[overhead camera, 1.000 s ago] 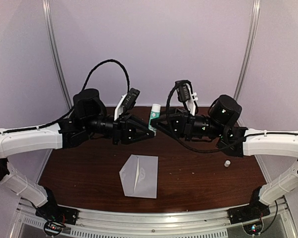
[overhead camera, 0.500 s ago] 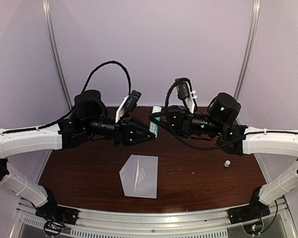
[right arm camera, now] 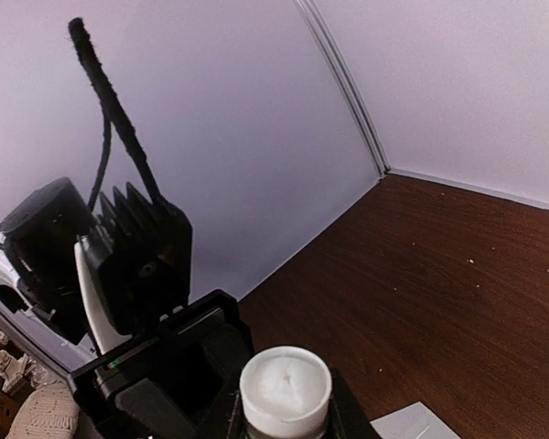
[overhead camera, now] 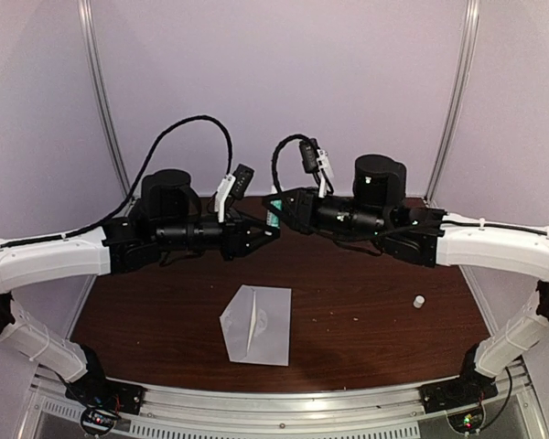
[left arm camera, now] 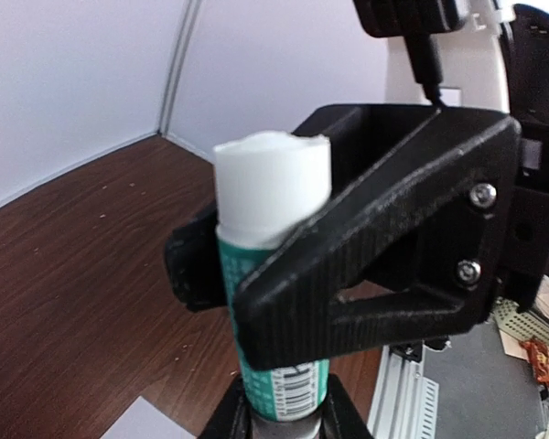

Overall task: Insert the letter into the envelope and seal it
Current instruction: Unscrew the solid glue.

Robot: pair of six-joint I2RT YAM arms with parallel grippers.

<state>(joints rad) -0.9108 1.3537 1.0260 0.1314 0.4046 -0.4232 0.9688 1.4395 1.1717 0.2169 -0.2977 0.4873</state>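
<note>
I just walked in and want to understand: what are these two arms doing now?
Both arms hold one glue stick up above the table. The left claw grips its lower end and the right claw is closed around its body; the top is uncapped, white glue showing. The envelope lies flat near the front edge, untouched. A small white cap-like piece lies to its right.

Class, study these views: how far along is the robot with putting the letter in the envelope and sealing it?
Done: no loose letter shows, so it is probably inside the envelope, whose flap lies open; the glue stick is uncapped, what looks like its cap lying on the table. In hand: the left pincer and right pincer both grip the stick. Left: glue the flap, fold it shut, press.
</note>
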